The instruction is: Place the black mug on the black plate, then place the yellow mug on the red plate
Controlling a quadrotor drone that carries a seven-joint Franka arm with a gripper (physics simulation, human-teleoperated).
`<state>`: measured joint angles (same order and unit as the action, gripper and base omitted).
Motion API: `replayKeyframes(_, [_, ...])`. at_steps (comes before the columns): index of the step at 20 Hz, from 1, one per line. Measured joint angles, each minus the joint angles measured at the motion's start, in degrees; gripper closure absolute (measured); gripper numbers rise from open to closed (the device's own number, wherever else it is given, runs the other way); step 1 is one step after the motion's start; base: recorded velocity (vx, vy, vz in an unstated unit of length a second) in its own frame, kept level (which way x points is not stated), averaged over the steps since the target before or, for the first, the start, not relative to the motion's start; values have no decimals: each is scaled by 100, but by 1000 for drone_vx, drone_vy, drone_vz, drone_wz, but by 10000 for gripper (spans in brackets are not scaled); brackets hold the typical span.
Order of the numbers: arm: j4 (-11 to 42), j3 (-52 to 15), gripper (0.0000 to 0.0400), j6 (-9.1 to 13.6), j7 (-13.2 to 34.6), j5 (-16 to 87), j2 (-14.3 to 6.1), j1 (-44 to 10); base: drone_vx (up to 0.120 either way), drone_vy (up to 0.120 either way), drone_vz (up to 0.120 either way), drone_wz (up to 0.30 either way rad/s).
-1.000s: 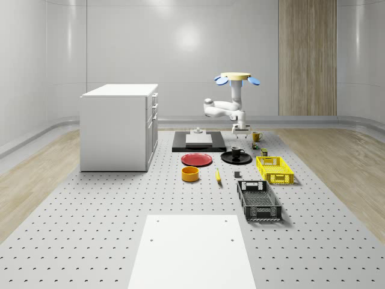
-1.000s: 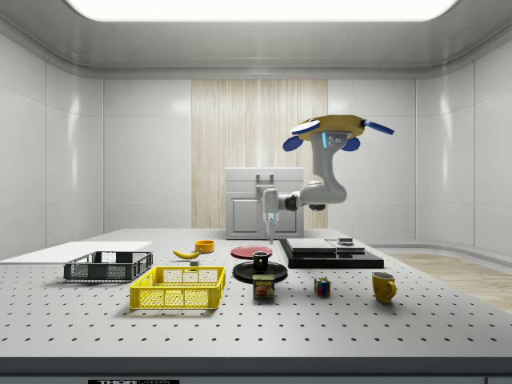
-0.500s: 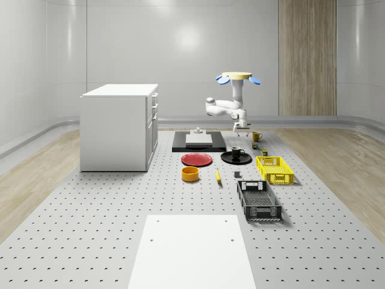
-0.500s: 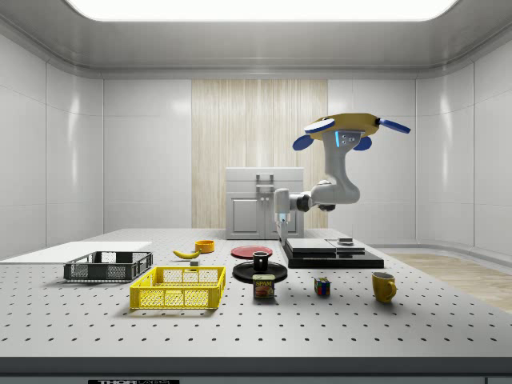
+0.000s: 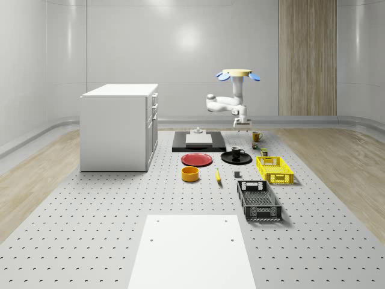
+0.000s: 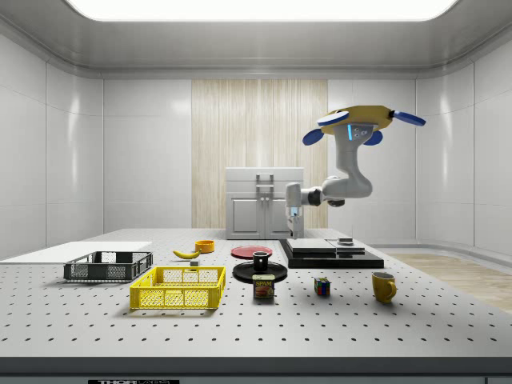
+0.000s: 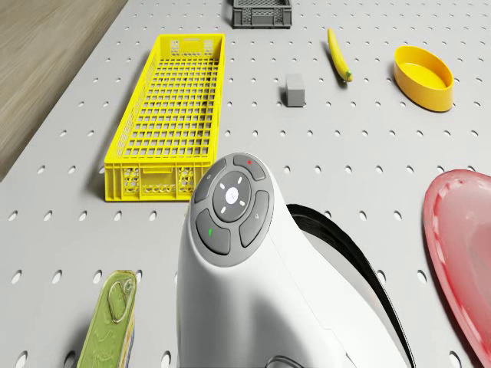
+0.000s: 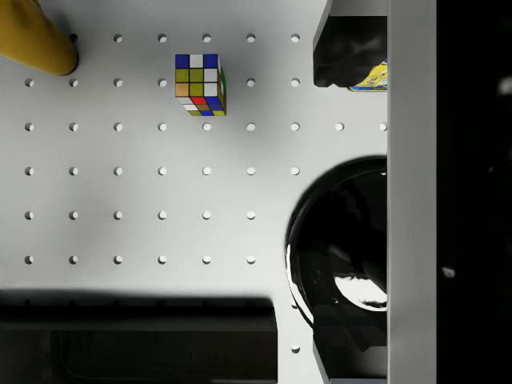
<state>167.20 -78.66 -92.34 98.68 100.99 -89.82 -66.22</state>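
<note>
Yellow mug [image 6: 384, 286] is the one left to move. It stands on the table [image 5: 120, 241], low and off to one side of the gripper [image 6: 294, 232], out past the cube [image 8: 200, 84], not touching it. The black mug [image 5: 236, 152] already sits on the black plate [image 5: 245, 159], almost under the gripper. The red plate [image 5: 197, 159] lies just beyond that, on the far side from the yellow mug.

The drone [image 6: 364, 124] hovers well above the table near the black slab [image 6: 332, 258]. The arm is bent down and the gripper hangs in the air with nothing visibly in it. Can't tell whether it's spread or closed.

What probably bites here:
- The cube and the can [image 6: 264, 286] are both close to the descent path, so a sloppy drop toward the yellow mug could clip one.
- The carry to the red plate runs right across the black mug, so too low a pass would knock it off its plate.
- A hovering base sways, so a rim grasp could slip.

View-wise, the side view gives the gripper's height above the table, which the wrist view doesn't. The wrist view lays out the cube, the glossy black plate and an edge of the yellow mug from above. The drone view adds the yellow crate [image 7: 173, 115], the banana [image 7: 337, 54] and the bowl [image 7: 422, 65].
</note>
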Motion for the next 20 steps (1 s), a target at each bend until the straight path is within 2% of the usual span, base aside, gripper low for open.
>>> replayKeyframes(20, [0,0,0,2,0,1,3,1,-120,120,0,0])
